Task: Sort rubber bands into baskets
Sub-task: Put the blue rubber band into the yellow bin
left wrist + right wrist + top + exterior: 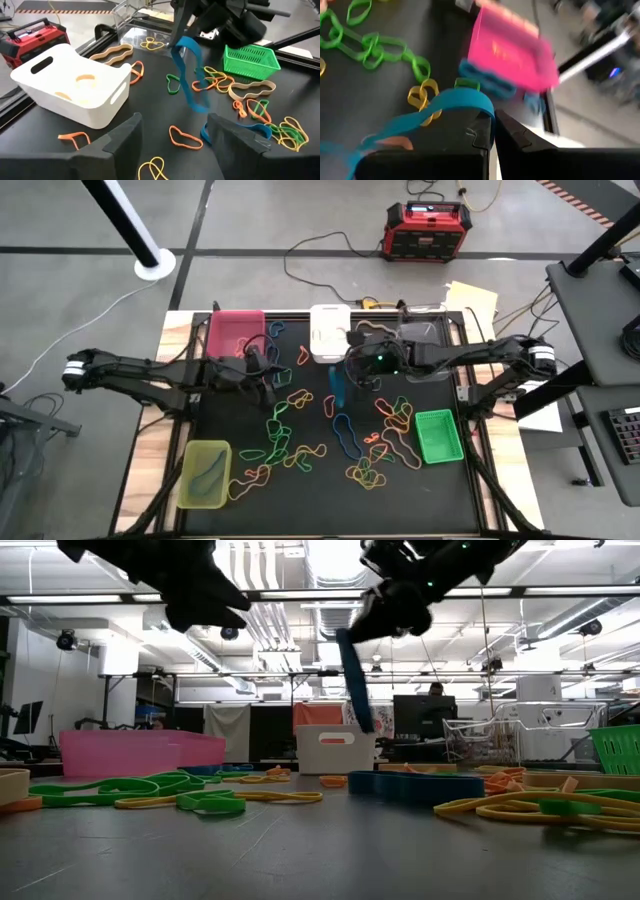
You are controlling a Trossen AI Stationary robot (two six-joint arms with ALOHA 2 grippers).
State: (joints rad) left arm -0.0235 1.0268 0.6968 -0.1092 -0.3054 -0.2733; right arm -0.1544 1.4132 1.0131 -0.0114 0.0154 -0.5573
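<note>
Two arms reach in over the black desk (320, 515) from opposite sides. Right end effector (352, 368) is raised above the desk's middle, just near of the white basket (328, 332), fingers pinched fully together on one end of a blue rubber band (187, 75); the band hangs free, its lower end clear of the surface in the low view. Left end effector (262, 370) is raised above the far-left part of the desk, just near of the pink basket (235, 332), fingers (120, 142) spread wide with nothing between them. Loose rubber bands (300, 450) in orange, green, yellow, tan and blue lie scattered and partly interlinked over the middle and right of the desk; a second blue band (430, 785) lies flat near the right arm's side. White basket holds a few orange bands. Green basket (438, 436) stands at the right edge, yellow-green basket (204, 473) at the near-left corner with one dark band inside, clear basket (428, 330) at the far right. Beyond the far edge, a red-and-black power box (428, 230) sits on the grey floor with cables (330, 245) running from it. Low view shows an open workshop hall with ceiling lights behind the desk.
</note>
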